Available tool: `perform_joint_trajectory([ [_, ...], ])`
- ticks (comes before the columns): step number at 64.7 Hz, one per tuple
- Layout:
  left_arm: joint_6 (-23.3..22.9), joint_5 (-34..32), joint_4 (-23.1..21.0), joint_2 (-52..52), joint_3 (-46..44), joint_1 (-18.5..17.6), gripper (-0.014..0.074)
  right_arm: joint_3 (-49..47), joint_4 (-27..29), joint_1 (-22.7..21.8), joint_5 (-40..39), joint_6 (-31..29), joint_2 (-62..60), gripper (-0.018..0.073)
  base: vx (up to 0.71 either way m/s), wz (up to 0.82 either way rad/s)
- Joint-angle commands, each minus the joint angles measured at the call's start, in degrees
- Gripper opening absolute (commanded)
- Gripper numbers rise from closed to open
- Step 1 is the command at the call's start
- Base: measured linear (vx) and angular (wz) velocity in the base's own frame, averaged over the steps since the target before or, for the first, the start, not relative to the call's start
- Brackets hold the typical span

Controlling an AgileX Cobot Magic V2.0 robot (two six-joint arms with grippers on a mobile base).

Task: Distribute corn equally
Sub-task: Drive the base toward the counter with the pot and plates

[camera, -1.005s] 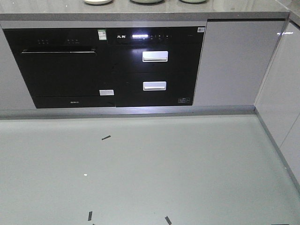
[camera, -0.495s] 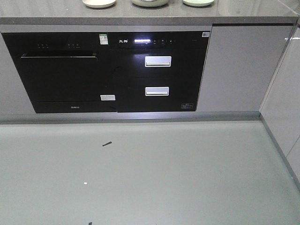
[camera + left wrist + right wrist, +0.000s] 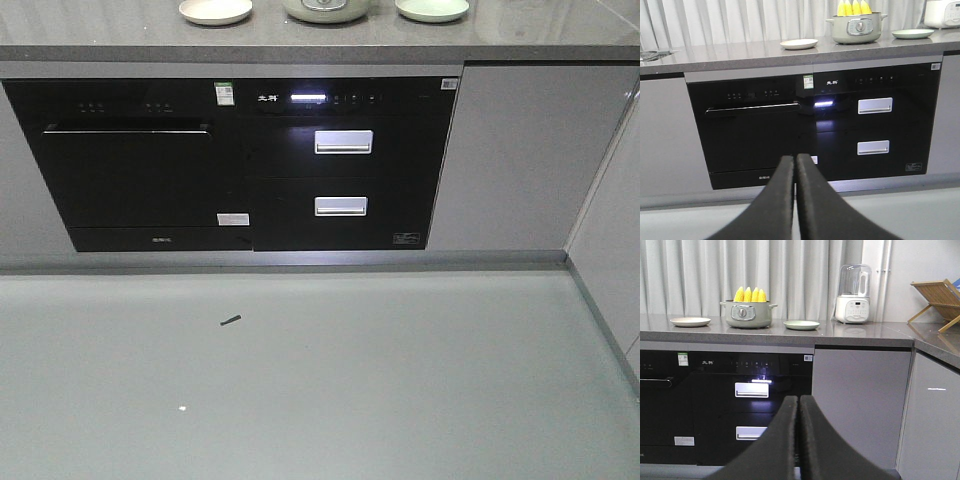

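Several yellow corn cobs (image 3: pixel 750 294) stand upright in a pale green pot (image 3: pixel 748 313) on the grey counter (image 3: pixel 850 333); the cobs' tips (image 3: pixel 853 7) also show in the left wrist view. A cream plate (image 3: pixel 690 321) lies left of the pot and a green plate (image 3: pixel 801 325) right of it. In the front view the two plates (image 3: pixel 215 11) (image 3: pixel 432 10) and the pot's base (image 3: pixel 326 10) sit at the top edge. My left gripper (image 3: pixel 795 159) and right gripper (image 3: pixel 798 400) are both shut and empty, far short of the counter, at cabinet height.
Black built-in appliances (image 3: pixel 235 165) with two silver drawer handles (image 3: pixel 343 142) fill the cabinet front. A white blender (image 3: pixel 852 294) and a wooden rack (image 3: pixel 935 297) stand further right on the counter. White cabinets (image 3: pixel 610 230) close the right side. Small dark marks (image 3: pixel 231 321) lie on the floor.
The front view has shifted: the cabinets and counter sit lower and larger in frame, more of the plates and pot shows, and the floor marks near the bottom have left the frame.
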Motion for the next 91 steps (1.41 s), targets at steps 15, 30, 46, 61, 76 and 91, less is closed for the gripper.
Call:
perform_joint_trajectory([
  [15,-0.5,-4.4,-0.1,-1.0,-0.1,0.1,-0.0006,0.5,-0.5,-0.4,-4.3,-0.4,-0.3,-0.0004,0.11,0.02],
  [30,-0.5,-4.4,-0.1,-1.0,-0.1,0.1,-0.0006,0.5,-0.5,-0.4,-4.3,-0.4,-0.3,-0.0004,0.11,0.02],
  [46,-0.5,-4.4,-0.1,-1.0,-0.1,0.1,-0.0006,0.5,-0.5,-0.4,-4.3,-0.4,-0.3,-0.0004,0.1,0.01],
  [61,-0.5,-4.4,-0.1,-1.0,-0.1,0.1,-0.0006,0.5,-0.5,-0.4,-4.3,-0.4,-0.3,-0.0004,0.09,-0.01],
  [76,-0.5,-4.4,-0.1,-1.0,-0.1,0.1,-0.0006,0.5,-0.5,-0.4,-4.3,-0.4,-0.3,-0.0004,0.09,-0.02],
  [91,-0.5,-4.4,-0.1,-1.0,-0.1,0.1,-0.0006,0.5,-0.5,-0.4,-4.3,-0.4,-0.3,-0.0004,0.08,-0.02],
])
